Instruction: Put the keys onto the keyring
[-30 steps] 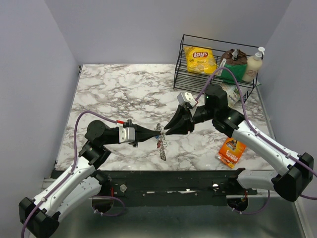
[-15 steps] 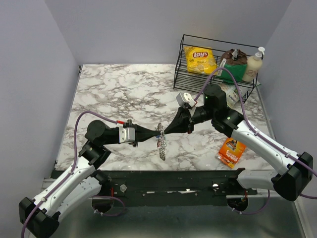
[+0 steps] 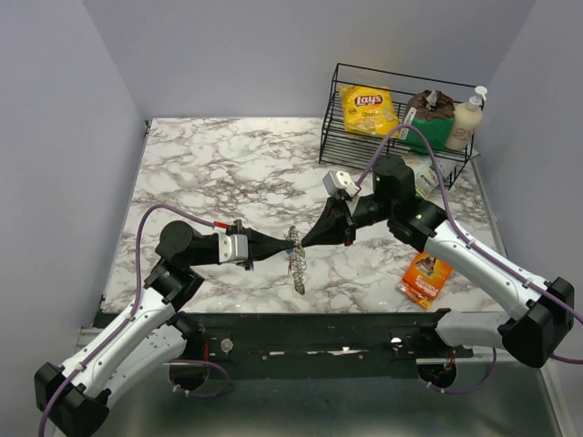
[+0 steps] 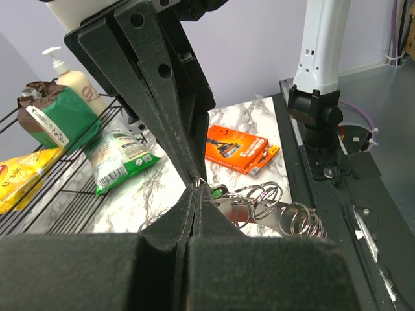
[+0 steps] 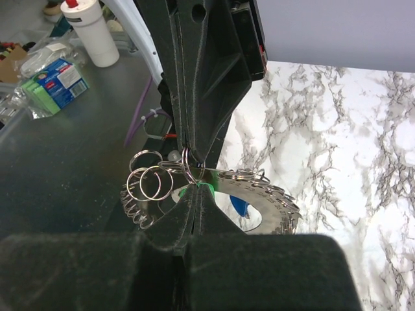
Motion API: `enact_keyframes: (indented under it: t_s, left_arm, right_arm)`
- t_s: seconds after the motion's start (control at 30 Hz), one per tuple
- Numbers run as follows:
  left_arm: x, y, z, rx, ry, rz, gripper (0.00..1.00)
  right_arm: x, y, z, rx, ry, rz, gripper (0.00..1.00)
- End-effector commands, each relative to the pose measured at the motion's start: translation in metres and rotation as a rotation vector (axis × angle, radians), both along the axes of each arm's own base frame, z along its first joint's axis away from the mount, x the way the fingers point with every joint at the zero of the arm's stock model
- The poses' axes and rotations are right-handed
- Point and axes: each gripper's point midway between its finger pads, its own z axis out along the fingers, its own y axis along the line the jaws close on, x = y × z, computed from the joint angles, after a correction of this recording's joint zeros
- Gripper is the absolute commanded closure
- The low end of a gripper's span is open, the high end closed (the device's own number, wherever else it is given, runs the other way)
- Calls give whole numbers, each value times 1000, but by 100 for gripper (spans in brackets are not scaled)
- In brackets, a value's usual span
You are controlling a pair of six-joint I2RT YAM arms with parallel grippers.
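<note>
The keyring (image 3: 295, 257), a flat grey toothed ring hung with small split rings, is held in the air between both grippers over the table's front middle. My left gripper (image 3: 286, 244) is shut on its rim, at a small split ring (image 4: 196, 184). My right gripper (image 3: 304, 241) meets it from the right, shut on the pale green key (image 5: 205, 189), whose head touches the keyring (image 5: 262, 197). The blue key (image 5: 240, 207) shows through the ring's open centre. The green key (image 4: 218, 192) also shows in the left wrist view, beside the keyring (image 4: 259, 206). I cannot make out the red key.
An orange packet (image 3: 425, 277) lies on the marble at the front right. A black wire basket (image 3: 332, 127) at the back right holds a yellow chip bag (image 3: 368, 109), a green bag (image 3: 430, 123) and a pump bottle (image 3: 467, 116).
My right gripper has closed at the keyring. The left gripper and the keyring have stayed almost still.
</note>
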Motion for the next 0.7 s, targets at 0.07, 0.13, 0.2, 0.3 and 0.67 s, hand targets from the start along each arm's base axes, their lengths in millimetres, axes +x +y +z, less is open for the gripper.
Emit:
enact_keyframes:
  t_s: [0.07,0.13,0.2,0.3,0.67]
  left_arm:
    - [-5,5,32,-83,-89,11,100]
    - [-6,5,33,-84,-91,7,100]
    - [-7,5,34,-88,-92,2,100]
    - [-7,5,34,-90,-90,-4,100]
    - [-8,2,33,-104,-80,-26,100]
  right_arm:
    - [-3,3,-8,-20,24,30,99]
    - [-2,5,-11,-26,31,30,99]
    - [-3,5,-12,-30,36,33,99]
    - [-3,7,-14,-35,41,36,99]
    - [-7,14,-16,-42,50,60,99]
